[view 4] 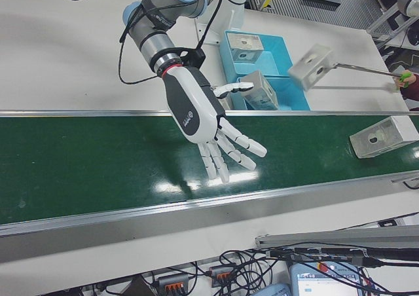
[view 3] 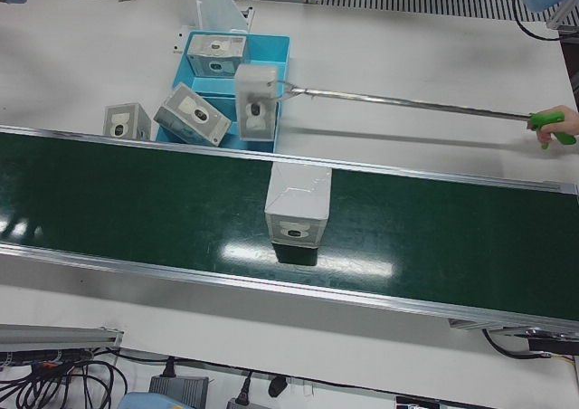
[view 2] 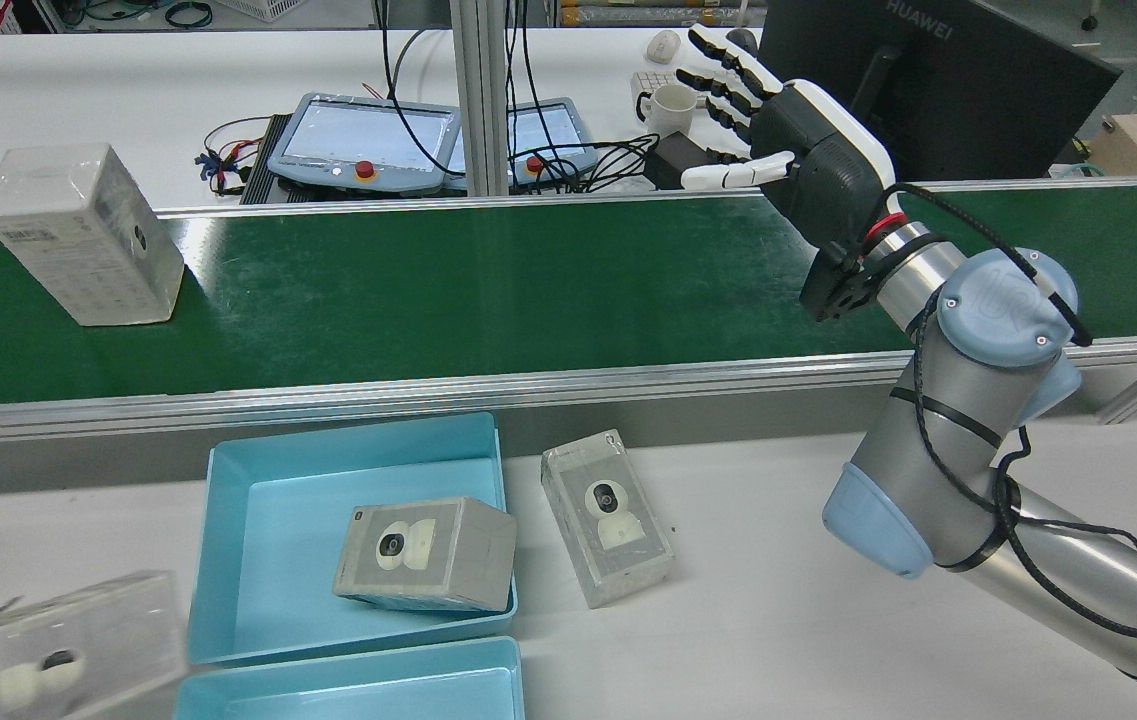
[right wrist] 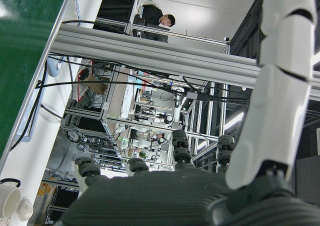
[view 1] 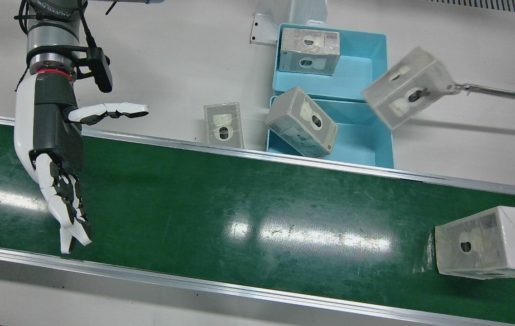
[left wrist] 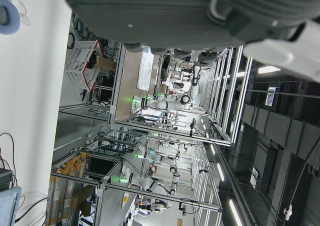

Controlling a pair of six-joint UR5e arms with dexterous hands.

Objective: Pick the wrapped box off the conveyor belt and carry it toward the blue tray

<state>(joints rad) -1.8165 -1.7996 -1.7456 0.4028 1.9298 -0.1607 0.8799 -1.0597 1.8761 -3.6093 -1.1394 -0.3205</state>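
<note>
wrapped box (view 3: 297, 201) upright, long axis apparently vertical

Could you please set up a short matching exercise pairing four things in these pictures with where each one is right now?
Things:
1. right hand
2. wrapped box
3. box on the grabber tool
4. box beside the trays

Places:
A. lying on the white table
B. held in the air near the blue tray
C. open above the conveyor belt
D. standing on the belt, untouched

Pairs: 1-C, 2-D, 3-B, 4-A
</note>
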